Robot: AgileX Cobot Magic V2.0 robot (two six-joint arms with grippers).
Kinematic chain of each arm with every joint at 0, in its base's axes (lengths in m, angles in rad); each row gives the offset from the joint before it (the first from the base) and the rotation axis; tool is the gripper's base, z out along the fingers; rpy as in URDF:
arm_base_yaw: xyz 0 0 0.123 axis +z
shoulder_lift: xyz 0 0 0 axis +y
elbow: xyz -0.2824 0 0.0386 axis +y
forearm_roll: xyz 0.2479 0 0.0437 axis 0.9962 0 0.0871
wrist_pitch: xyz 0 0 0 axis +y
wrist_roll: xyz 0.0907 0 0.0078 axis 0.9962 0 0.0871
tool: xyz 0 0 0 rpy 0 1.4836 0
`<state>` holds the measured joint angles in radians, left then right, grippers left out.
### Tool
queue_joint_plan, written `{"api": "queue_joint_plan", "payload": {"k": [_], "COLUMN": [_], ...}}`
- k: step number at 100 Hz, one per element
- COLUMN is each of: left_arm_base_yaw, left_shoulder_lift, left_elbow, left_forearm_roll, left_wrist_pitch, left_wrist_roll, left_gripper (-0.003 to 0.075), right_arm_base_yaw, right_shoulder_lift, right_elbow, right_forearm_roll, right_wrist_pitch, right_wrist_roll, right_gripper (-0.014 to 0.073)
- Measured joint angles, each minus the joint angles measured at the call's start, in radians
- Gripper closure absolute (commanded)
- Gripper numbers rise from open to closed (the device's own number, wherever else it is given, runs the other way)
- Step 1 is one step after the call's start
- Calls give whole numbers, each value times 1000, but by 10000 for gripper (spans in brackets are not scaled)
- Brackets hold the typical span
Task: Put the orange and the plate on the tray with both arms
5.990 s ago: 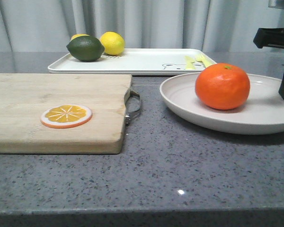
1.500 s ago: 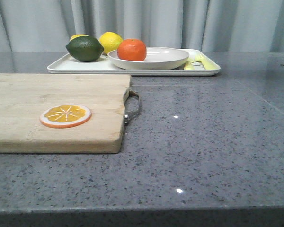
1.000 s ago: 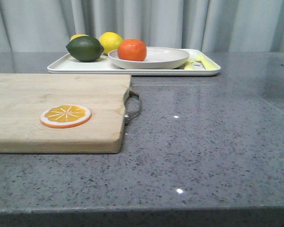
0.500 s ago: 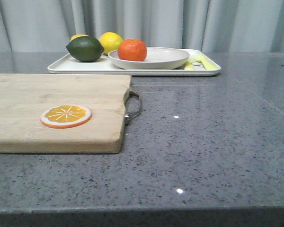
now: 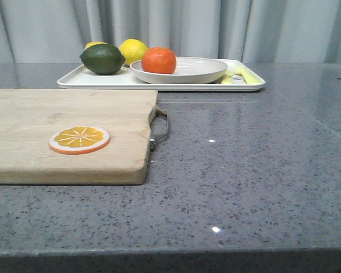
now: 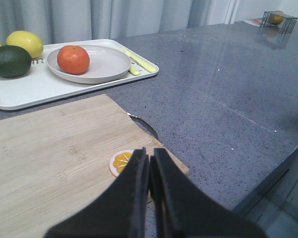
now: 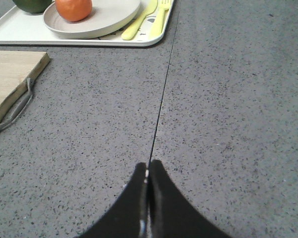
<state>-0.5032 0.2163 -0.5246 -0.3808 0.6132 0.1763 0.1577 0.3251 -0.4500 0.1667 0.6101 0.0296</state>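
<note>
Judging by how things lie, the placing is done: the plate [image 5: 179,69] sits flat on the tray [image 5: 91,79] at the far side of the counter, about 12 o'clock in the front view, and the orange [image 5: 158,60] rests in the plate, toward its 9 o'clock rim. No further carry seems called for; what remains is at most parking the arms.

Neither arm shows in the front view. In the left wrist view the left gripper [image 6: 149,166] hangs over the near end of the cutting board [image 5: 57,131], well above the orange slice [image 5: 79,139], its jaws pressed together on nothing. The right gripper [image 7: 148,171] hovers over bare grey counter [image 5: 250,170], jaws likewise closed and empty, well apart from the tray.

The orange is whole, round and bright, with a glossy skin; its stem dimple is too small to make out here. The plate is a wide, shallow, off-white dish with a raised rim, much broader than the fruit. Beside it on the tray lie a dark green lime [image 5: 103,58] and lemons [image 5: 133,51] at 9 o'clock, and pale yellow cutlery [image 5: 240,75] at 3 o'clock.
</note>
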Motion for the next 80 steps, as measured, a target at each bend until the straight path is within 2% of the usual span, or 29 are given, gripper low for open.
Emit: {"api": "queue_joint_plan", "payload": {"k": [26,80], "left_arm_base_yaw": [0,0], "left_shoulder_lift": [-51,-52], "left_elbow": [28,36], "left_forearm_roll": [0,0], "left_wrist_pitch": [9,21], "left_wrist_roll": [0,0], "left_gripper": [739,739], "right_arm_base_yaw": [0,0], "right_shoulder_lift": [-121,-125], "right_elbow": [57,60], "right_forearm_roll": [0,0], "right_wrist_pitch": [-4,-12], "right_wrist_roll": [0,-2], "right_gripper": [652,652]}}
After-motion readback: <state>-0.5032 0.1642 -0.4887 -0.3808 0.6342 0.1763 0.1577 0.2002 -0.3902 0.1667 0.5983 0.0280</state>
